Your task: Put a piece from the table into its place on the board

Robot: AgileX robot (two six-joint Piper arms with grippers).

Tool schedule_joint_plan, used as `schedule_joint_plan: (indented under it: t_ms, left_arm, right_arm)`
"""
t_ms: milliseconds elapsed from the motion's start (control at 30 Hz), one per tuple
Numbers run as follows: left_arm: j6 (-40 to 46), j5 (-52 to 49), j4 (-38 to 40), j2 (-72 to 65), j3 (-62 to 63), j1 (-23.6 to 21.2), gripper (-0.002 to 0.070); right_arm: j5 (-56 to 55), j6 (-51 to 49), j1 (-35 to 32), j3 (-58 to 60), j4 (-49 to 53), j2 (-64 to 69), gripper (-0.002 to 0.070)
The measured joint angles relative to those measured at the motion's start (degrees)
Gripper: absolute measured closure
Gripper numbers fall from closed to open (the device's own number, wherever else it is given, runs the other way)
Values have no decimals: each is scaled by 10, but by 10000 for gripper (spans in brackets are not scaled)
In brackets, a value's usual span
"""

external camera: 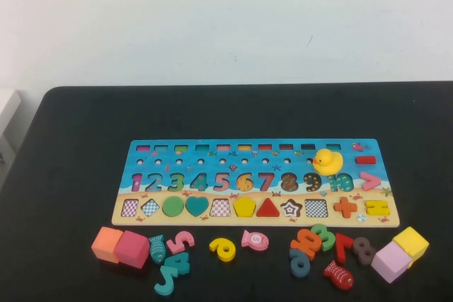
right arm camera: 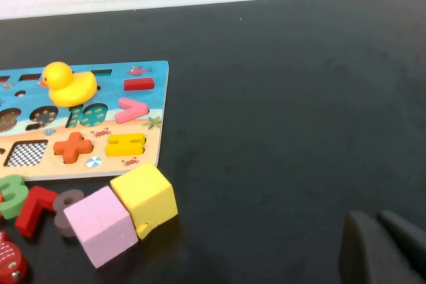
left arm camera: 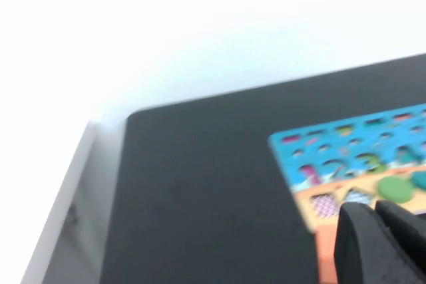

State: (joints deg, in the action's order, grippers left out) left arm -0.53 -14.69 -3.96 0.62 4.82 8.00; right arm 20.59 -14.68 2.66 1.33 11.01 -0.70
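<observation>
The puzzle board (external camera: pixel 134 211) lies flat in the middle of the black table; it also shows in the left wrist view (left arm camera: pixel 313 207) and the right wrist view (right arm camera: pixel 156 74). Loose pieces lie in front of it: a teal fish (external camera: pixel 157 247), pink 5 (external camera: pixel 182 240), yellow 6 (external camera: pixel 223 248), pink fish (external camera: pixel 255 240), orange 10 (external camera: pixel 308 243), red 7 (external camera: pixel 343 245), brown 8 (external camera: pixel 364 250) and red fish (external camera: pixel 338 274). Neither arm shows in the high view. My left gripper (left arm camera: pixel 375 209) is shut and empty near the board's left end. My right gripper (right arm camera: pixel 378 217) is shut and empty over bare table right of the board.
A yellow duck (external camera: pixel 328 161) sits on the board's right part. An orange block (external camera: pixel 106 243) and a red block (external camera: pixel 132 248) lie at the front left; a pink cube (external camera: pixel 391 262) and a yellow cube (external camera: pixel 410 242) at the front right. A white wall stands behind the table.
</observation>
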Motion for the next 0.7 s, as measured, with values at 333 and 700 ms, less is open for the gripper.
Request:
schedule_joint_plan:
  t_ms: [333, 700]
  left_arm:
    - [5, 21, 40, 1, -59, -57, 675]
    - [19, -28, 89, 2, -58, -35, 675]
  right_arm:
    - [0, 0, 0, 0, 0, 0, 657]
    - [0, 0, 0, 0, 0, 0, 657]
